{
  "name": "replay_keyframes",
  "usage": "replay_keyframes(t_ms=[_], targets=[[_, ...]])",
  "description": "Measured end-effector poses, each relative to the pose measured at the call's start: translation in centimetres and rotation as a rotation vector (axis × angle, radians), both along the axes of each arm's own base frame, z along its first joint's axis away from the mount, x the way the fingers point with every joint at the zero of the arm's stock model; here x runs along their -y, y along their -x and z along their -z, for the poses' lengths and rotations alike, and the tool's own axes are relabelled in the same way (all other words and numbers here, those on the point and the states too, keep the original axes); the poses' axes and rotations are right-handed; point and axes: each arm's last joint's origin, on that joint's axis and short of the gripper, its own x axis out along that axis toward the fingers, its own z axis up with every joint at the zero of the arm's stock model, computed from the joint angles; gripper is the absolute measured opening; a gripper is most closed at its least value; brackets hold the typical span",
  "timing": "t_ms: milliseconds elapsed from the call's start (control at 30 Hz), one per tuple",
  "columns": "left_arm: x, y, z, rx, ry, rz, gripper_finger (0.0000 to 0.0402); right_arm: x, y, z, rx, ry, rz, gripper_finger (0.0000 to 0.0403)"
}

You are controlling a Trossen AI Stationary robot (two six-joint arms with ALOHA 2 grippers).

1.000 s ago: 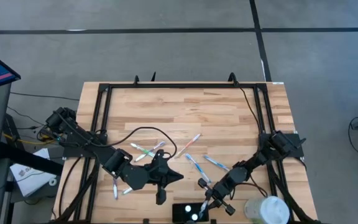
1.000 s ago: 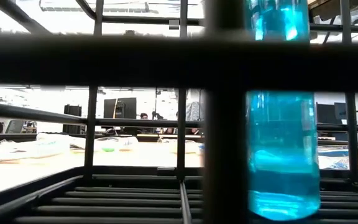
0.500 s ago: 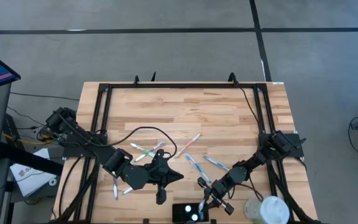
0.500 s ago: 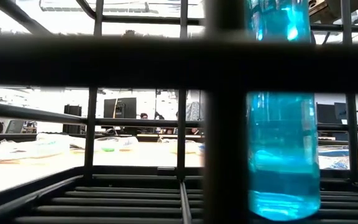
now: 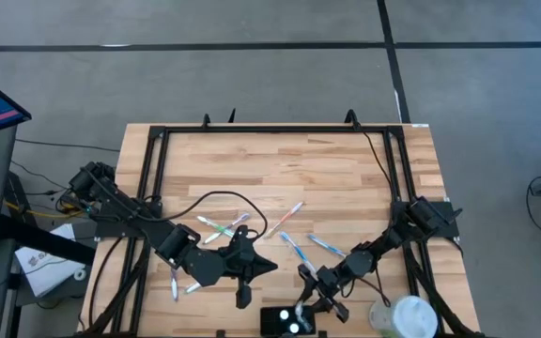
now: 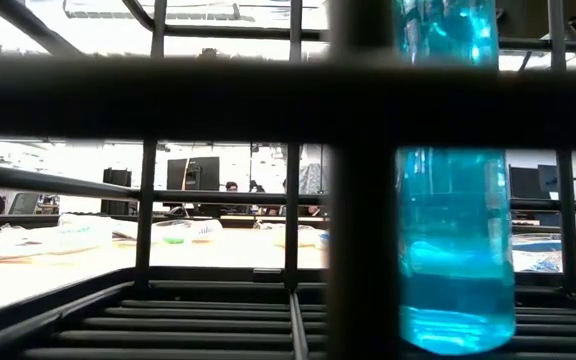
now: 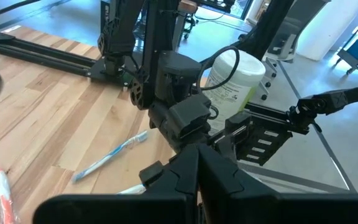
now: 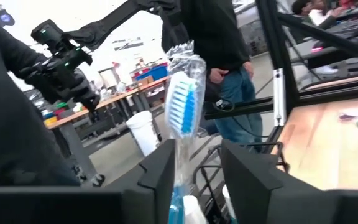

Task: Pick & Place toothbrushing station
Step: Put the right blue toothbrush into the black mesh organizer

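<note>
Right fingers loosening around a blue toothbrush
They stood tighter a moment ago; the brush now stands upright between them, over the black station just below; likely the drop-off. Left gripper closed, empty, beside it

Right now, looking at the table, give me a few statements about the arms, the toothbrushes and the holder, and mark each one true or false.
1. The right gripper is over the black toothbrushing station at the table's near edge. True.
2. A blue-bristled toothbrush stands upright between the right gripper's fingers. True.
3. The left gripper holds a toothbrush. False: its fingers are shut on nothing, and it waits beside the station.
4. The white round container sits at the far left corner of the table. False: it stands at the near right corner.
5. Several toothbrushes lie loose on the wooden table. True.
</note>
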Motion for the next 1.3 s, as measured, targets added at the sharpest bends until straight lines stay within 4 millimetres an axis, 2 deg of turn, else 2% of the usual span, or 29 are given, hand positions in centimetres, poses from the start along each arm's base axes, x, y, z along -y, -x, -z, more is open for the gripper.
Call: replay_keyframes(t_ms=[267,433,1000,1300], targets=[[0.0,0.0,0.0,-0.001,0.002,0.002,0.0,0.0,0.0,0.0,-0.011,-0.016,0.006,0.0211],[0.0,0.0,0.0,-0.001,0.002,0.002,0.0,0.0,0.0,0.0,-0.011,-0.017,0.005,0.0242],[0.0,0.0,0.0,0.001,0.0,-0.002,0.0,-0.7,0.5,-0.4,-0.017,-0.048,-0.021,0.0239],[-0.1,-0.1,0.0,0.0,0.0,-0.006,0.0,-1.7,-0.3,-2.1,-0.005,0.013,0.001,0.0222]])
